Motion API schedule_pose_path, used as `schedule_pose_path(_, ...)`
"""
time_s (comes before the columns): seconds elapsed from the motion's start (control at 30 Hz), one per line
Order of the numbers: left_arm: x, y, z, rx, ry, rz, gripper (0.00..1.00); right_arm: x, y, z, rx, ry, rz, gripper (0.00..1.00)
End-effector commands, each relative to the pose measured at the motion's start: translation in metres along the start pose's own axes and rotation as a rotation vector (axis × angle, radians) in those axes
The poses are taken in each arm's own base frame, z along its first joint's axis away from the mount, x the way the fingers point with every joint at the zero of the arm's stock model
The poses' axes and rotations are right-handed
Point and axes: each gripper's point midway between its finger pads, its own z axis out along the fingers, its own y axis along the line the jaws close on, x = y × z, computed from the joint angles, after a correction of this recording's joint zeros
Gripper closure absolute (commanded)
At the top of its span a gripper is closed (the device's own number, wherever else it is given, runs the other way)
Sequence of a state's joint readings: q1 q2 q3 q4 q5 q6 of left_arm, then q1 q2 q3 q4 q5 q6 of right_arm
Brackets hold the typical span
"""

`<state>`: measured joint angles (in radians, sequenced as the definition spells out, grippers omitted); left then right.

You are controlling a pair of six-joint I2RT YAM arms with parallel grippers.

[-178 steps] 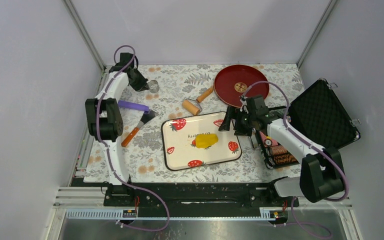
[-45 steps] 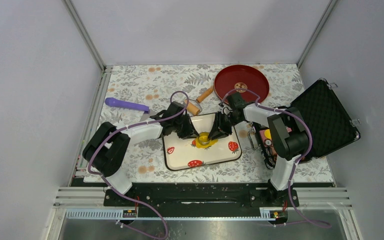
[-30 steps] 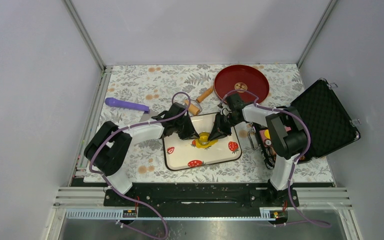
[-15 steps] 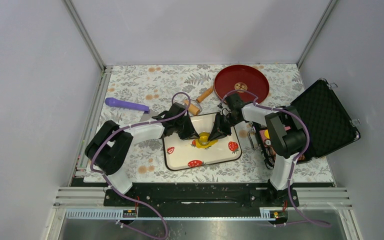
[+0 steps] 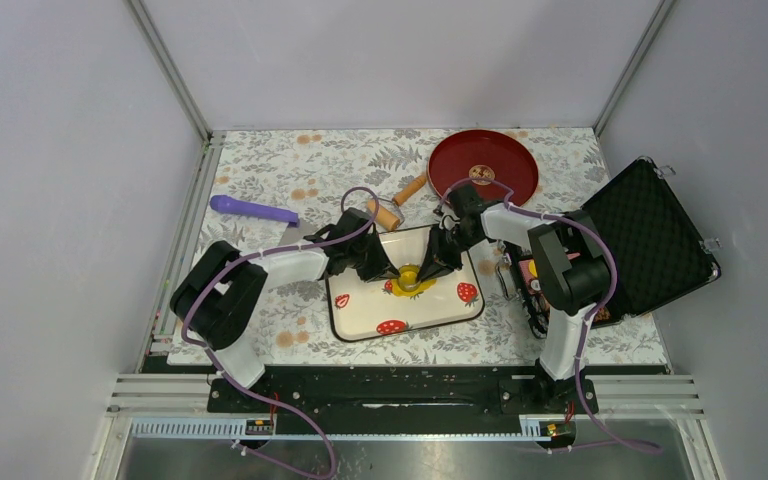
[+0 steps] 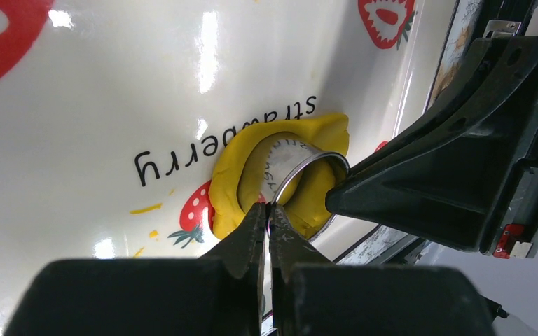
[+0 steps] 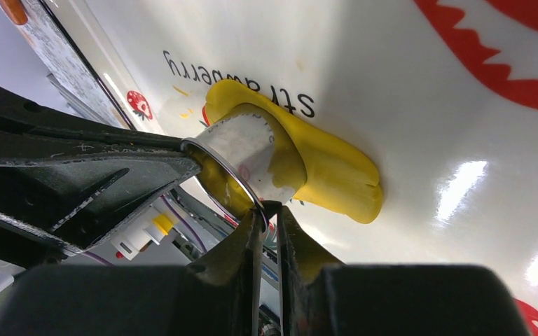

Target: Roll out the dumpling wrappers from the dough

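Right in the middle of the strawberry-print tray (image 5: 360, 312) lies the dough (image 6: 230, 192), a bright-yellow, flattened, irregular patch just beside the printed word "strawberry". A metal ring cutter (image 6: 280, 152) is set into it, its lower edge sunk in the yellow mass, which rises around the ring's sides. The left gripper (image 6: 269, 213) has its jaws narrowed to a sliver, pinching the thin rim of the ring on one side. The right gripper (image 7: 266, 213) grips the opposite rim the same way, its fingers nearly together with the metal edge between them. Seen from above, the two arms meet nose to nose over the tray's far half.

The tray rests on a tablecloth (image 5: 290, 165) printed with grey ferns and small orange flowers, which covers the table. A roller (image 5: 397, 200) with an orange handle lies just beyond the tray's far edge, and a round red plate (image 5: 483, 170) sits near it toward the far right. A purple tool (image 5: 253, 209) lies well apart on the left. An open black case (image 5: 650, 235) with a foam lining stands at the right edge. Plain pale grey walls (image 5: 400, 60) close in the table on three sides, with metal posts in the far corners.
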<state>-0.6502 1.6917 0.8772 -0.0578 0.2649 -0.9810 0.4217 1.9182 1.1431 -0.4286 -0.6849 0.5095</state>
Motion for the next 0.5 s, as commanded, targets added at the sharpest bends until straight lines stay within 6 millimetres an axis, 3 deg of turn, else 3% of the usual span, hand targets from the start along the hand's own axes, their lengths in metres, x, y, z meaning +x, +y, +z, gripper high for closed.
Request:
schedule_pose_path(0.0, 0.037, 0.068, 0.012, -0.251, 0.086, -0.026, 1.0, 0.014, -0.007, 0.011, 0.063, 0.058, -0.037, 1.0)
schedule_pose_path(0.47, 0.056, 0.095, 0.017, -0.341, 0.137, -0.03, 1.0, 0.029, -0.035, 0.023, 0.137, 0.086, -0.038, 1.0)
